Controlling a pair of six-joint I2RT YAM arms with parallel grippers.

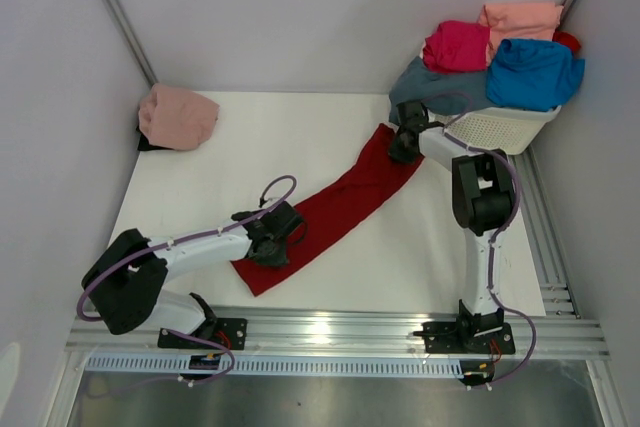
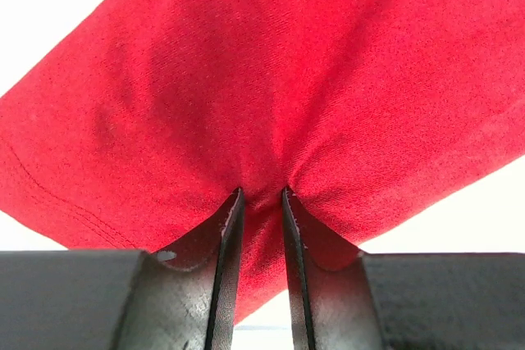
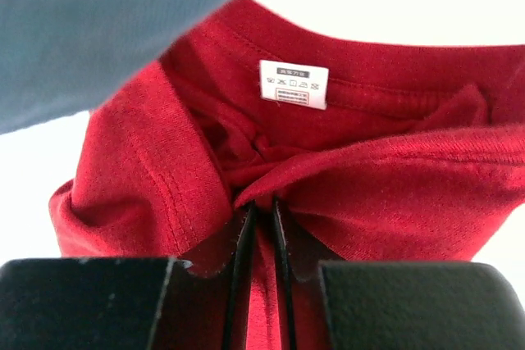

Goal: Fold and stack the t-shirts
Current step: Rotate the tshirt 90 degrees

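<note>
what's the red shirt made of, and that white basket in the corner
The red t-shirt looks like soft knit jersey, probably cotton, matte: fine knit texture, stitched hem, gathers where pinched. The white basket looks like moulded plastic, smooth: stiff wall with a regular lattice of small holes.

Left arm [image 1: 200, 245] and right arm [image 1: 480, 192]: white links, black joints, looping purple cables [image 1: 283, 181], flat black fingers [image 2: 220, 284].
</note>
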